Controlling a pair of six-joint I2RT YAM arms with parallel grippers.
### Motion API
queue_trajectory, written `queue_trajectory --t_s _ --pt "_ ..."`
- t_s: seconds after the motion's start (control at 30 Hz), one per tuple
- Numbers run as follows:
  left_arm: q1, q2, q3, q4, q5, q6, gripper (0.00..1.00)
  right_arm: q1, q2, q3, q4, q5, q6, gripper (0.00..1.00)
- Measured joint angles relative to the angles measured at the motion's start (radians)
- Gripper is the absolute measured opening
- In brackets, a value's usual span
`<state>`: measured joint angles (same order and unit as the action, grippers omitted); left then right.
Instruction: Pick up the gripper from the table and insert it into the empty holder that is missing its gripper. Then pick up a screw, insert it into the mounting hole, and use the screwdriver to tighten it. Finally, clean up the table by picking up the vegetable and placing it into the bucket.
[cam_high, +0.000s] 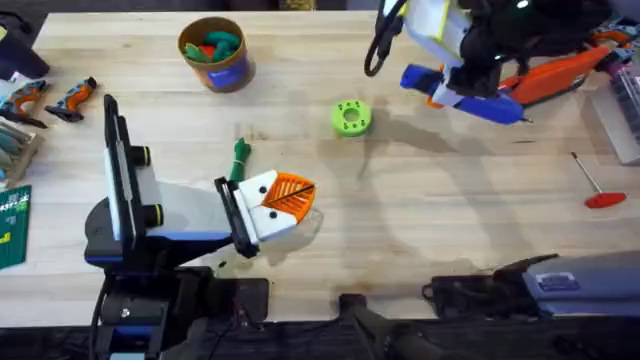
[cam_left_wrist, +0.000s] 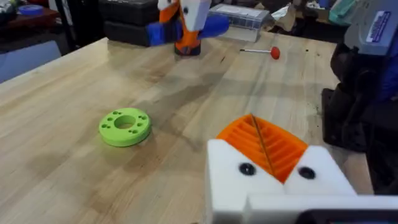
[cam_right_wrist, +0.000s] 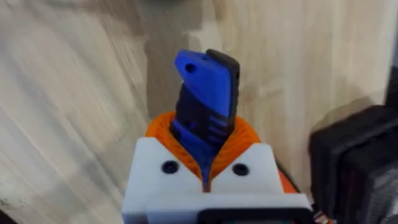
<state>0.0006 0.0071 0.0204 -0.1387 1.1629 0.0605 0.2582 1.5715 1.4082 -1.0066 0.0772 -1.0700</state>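
Right gripper (cam_right_wrist: 205, 177) clenched on blue screwdriver (cam_right_wrist: 205, 102), far beyond green disc (cam_high: 351, 117); grip kept firm, tip pointing sideways, at no screw.

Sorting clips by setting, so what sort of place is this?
Probably a robotics lab or workshop bench: a bare wooden table, a red-handled screwdriver, a lime-green disc with holes, and a blue power screwdriver clamped in the right tool.
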Motion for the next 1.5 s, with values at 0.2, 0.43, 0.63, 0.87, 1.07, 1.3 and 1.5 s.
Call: queue_trajectory --t_s 0.2,0.43,0.63,0.87,1.07,1.3,1.5 --pt "0.000 0.000 0.000 0.000 0.000 0.000 0.004 -0.050 0.186 0.000 0.055 0.013 -0.037 0.026" --pt "0.000 0.000 0.000 0.000 0.000 0.000 0.004 -0.052 0.338 0.000 0.108 0.013 -0.046 0.026" --pt "0.000 0.000 0.000 0.000 0.000 0.000 0.004 -0.060 0.381 0.000 0.105 0.015 -0.047 0.426" --pt "0.000 0.000 0.000 0.000 0.000 0.000 0.004 -0.093 0.379 0.006 0.072 0.027 -0.033 0.973" --pt "0.000 0.000 0.000 0.000 0.000 0.004 0.820 -0.089 0.283 0.006 0.067 0.032 0.047 0.975" --pt "0.000 0.000 0.000 0.000 0.000 0.003 0.985 -0.044 0.004 0.007 0.059 0.032 0.226 0.975" --pt "0.000 0.000 -0.007 0.047 -0.091 -0.014 0.985 -0.024 -0.179 0.008 0.046 0.031 0.452 0.975"
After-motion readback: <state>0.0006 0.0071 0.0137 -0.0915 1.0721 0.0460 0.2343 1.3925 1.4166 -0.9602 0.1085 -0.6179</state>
